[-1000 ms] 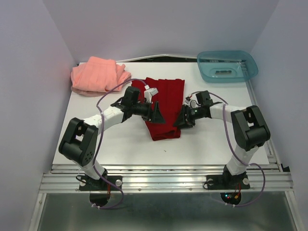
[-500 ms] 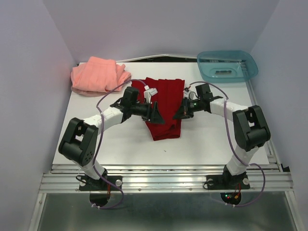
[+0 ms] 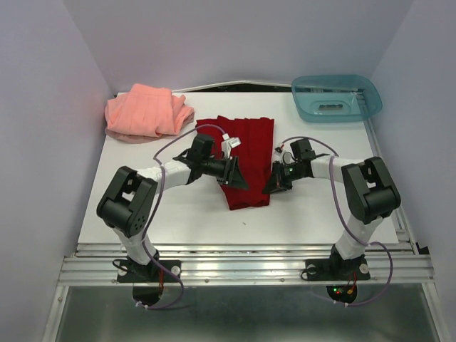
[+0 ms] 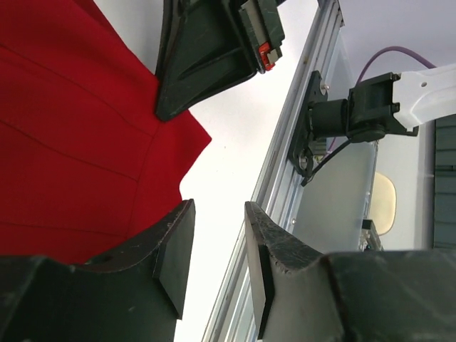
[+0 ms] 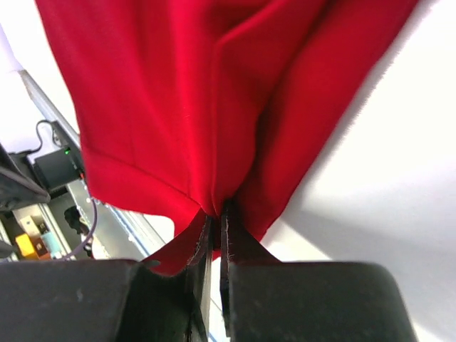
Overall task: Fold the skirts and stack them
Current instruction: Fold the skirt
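Observation:
The deep red pleated skirt (image 3: 246, 146) lies flat mid-table, narrowing toward the near edge. My right gripper (image 3: 273, 184) sits at its near right edge and is shut on a pinched fold of the red cloth (image 5: 216, 212), with the skirt (image 5: 206, 92) bunching up from the jaws. My left gripper (image 3: 239, 179) hangs well above the skirt's near left part. Its jaws stand part open with only bare table between them (image 4: 219, 246), and the red skirt (image 4: 71, 142) lies just beside one finger. The salmon-pink skirt (image 3: 146, 112) lies rumpled at the back left.
A translucent teal tray (image 3: 370, 96) stands at the back right corner. The aluminium rail (image 3: 242, 263) runs along the near table edge. In the left wrist view the right gripper (image 4: 206, 57) shows close by, across the skirt's corner.
The right gripper has shut on the red skirt's edge and drawn it slightly toward the near side. The left gripper's jaws have narrowed, and its arm has shifted right.

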Tool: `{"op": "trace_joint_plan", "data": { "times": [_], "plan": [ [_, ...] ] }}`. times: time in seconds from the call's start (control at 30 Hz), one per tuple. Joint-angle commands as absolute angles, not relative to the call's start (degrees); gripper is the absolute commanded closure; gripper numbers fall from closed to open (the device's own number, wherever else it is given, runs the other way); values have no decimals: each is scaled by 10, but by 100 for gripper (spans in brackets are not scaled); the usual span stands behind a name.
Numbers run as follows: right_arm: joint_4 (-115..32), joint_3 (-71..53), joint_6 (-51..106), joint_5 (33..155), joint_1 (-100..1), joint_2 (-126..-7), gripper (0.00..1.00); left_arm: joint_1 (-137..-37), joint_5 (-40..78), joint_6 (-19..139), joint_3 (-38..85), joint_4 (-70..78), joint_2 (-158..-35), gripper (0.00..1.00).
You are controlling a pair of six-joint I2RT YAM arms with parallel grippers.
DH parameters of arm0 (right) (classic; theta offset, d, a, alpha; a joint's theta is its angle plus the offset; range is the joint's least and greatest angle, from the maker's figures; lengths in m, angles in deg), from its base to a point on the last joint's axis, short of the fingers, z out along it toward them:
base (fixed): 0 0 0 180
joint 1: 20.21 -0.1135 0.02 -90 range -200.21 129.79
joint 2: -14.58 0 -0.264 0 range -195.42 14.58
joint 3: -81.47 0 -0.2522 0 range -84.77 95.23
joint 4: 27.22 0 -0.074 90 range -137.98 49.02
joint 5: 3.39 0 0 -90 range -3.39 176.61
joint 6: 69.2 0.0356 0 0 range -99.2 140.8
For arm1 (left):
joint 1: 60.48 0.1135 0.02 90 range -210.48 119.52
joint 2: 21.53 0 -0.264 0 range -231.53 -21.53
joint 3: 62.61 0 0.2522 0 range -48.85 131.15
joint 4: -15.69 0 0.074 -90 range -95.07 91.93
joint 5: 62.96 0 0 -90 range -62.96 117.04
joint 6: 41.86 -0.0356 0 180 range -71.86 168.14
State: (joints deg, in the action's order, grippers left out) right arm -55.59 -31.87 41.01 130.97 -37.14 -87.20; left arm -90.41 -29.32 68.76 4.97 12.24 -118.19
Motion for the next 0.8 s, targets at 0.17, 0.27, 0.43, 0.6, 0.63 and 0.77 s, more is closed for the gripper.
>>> {"op": "trace_joint_plan", "data": {
  "times": [0.17, 0.27, 0.43, 0.6, 0.63, 0.77],
  "plan": [
    [-535, -306, 419, 1255, -371, -919, 99, -919, -298, 719, 23, 199, -1248, 57],
    [-521, -307, 429, 1252, -371, -928, 99, -919, -289, 712, 13, 196, -1277, 60],
    [-517, -322, 435, 1269, -371, -913, 99, -894, -170, 653, 45, 98, -1335, 76],
    [-517, -319, 452, 1233, -365, -832, 50, -881, -139, 584, 66, 24, -1345, 79],
    [-517, -314, 453, 1209, -355, -819, 44, -889, -131, 576, 62, 20, -1343, 79],
    [-517, -272, 443, 1159, -341, -797, 39, -895, -108, 542, 49, -15, -1319, 81]
  ]
}}
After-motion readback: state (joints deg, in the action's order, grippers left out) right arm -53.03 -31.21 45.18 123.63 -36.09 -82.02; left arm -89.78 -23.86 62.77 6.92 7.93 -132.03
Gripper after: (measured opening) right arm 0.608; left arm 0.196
